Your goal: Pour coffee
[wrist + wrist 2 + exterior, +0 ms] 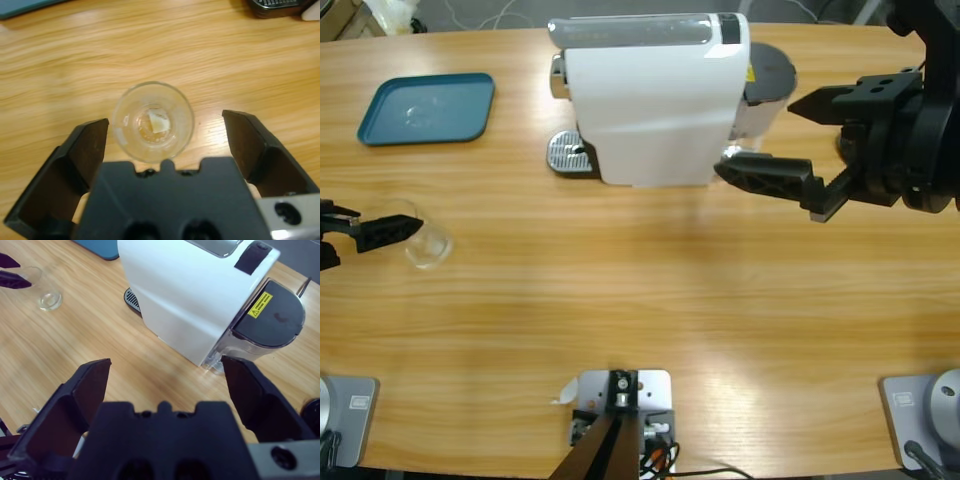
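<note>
A small clear glass [422, 240] stands empty near the worktop's [650, 300] left edge. The left end effector [162, 145] is spread around the glass without touching it. Closing off-centre could likely tip or skid so light a glass. The right end effector [800, 150], also spread, hovers beside the white machine [650, 95] at the back edge. A blue tray [428, 108] sits at the back left corner; the wood is bare and smooth.
</note>
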Controlling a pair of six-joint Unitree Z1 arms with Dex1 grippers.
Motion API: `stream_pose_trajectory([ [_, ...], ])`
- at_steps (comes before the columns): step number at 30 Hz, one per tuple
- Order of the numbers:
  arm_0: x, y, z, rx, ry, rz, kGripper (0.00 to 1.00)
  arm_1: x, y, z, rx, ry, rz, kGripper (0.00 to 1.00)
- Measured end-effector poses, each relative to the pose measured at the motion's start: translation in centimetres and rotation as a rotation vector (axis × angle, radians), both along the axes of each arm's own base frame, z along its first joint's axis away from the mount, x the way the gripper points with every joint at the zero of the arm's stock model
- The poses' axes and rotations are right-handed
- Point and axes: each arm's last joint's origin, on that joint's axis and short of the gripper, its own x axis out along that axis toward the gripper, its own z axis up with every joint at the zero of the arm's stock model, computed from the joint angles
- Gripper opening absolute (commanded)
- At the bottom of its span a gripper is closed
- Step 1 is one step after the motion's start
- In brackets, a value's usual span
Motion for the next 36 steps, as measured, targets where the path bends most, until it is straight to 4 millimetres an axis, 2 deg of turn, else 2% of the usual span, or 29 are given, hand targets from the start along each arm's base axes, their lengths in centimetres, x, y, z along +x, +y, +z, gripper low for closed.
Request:
stream_pose_trajectory([
  [17,1.0,-1.0,-1.6,0.021,0.068,0.067,0.989,0.1,0.2,-0.4,-0.008,0.012,-0.005,1.0],
  [21,1.3,-1.3,-2.3,0.023,0.078,0.078,0.942,0.2,0.3,-0.5,-0.012,0.015,-0.007,1.0],
  [23,1.4,-1.4,-2.6,0.028,0.084,0.085,0.843,0.2,0.3,-0.5,-0.013,0.017,-0.007,1.0],
  [25,1.5,-1.5,-2.8,0.029,0.089,0.092,0.693,0.2,0.4,-0.6,-0.014,0.018,-0.008,1.0],
  [30,1.7,-1.5,-2.9,0.045,0.082,0.108,0.604,0.3,0.5,-0.6,-0.014,0.019,-0.009,1.0],
  [33,1.7,-1.4,-3.0,0.044,0.077,0.113,0.353,0.3,0.5,-0.7,-0.01,0.019,-0.01,1.0],
  [34,1.7,-1.4,-3.1,0.042,0.077,0.115,0.296,0.3,0.6,-0.7,-0.007,0.018,-0.01,1.0],
  [35,1.7,-1.4,-3.1,0.039,0.076,0.118,0.167,0.3,0.6,-0.6,-0.005,0.017,-0.01,1.0],
  [36,1.7,-1.4,-3.1,0.035,0.074,0.12,0.08,0.3,0.6,-0.6,-0.004,0.016,-0.01,1.0],
])
